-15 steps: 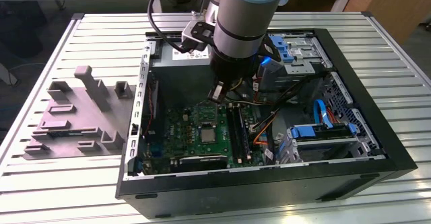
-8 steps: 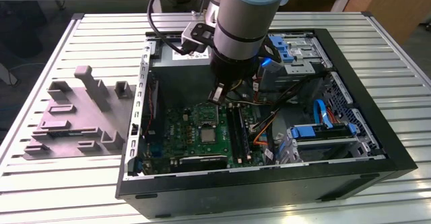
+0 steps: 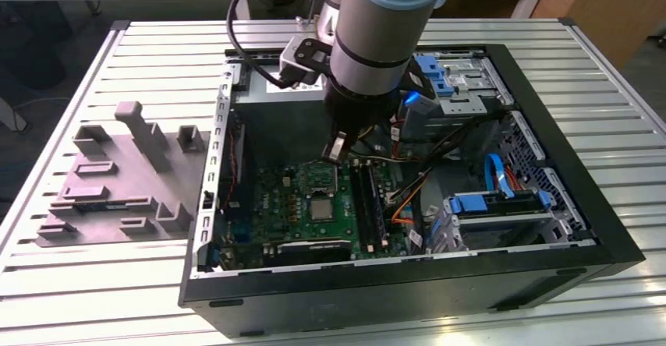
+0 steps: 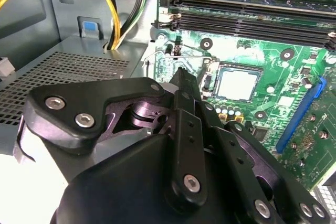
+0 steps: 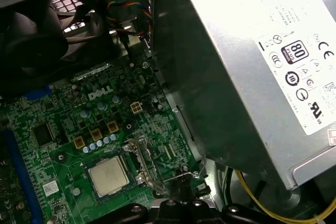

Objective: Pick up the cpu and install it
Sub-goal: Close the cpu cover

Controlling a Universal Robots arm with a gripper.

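Note:
The cpu (image 3: 324,208) is a small silvery square lying flat in its socket on the green motherboard (image 3: 302,217) inside the open computer case. Both wrist views show the cpu (image 4: 239,82) (image 5: 108,174) with its metal top bare and nothing over it. My gripper (image 3: 334,153) hangs above the board, a little behind the socket, looks shut and holds nothing. In the second wrist view the gripper (image 4: 182,74) tip sits beside the socket's thin wire lever (image 4: 184,51). In the first wrist view the gripper (image 5: 181,188) tip lies near that lever (image 5: 181,174).
A large grey power supply (image 5: 252,51) with a white label stands close beside the gripper, with yellow cables (image 4: 113,3) coming off it. A black fan (image 5: 47,30), memory slots (image 4: 252,19) and drive cages (image 3: 500,206) crowd the case. A grey fixture (image 3: 115,182) lies on the slatted table.

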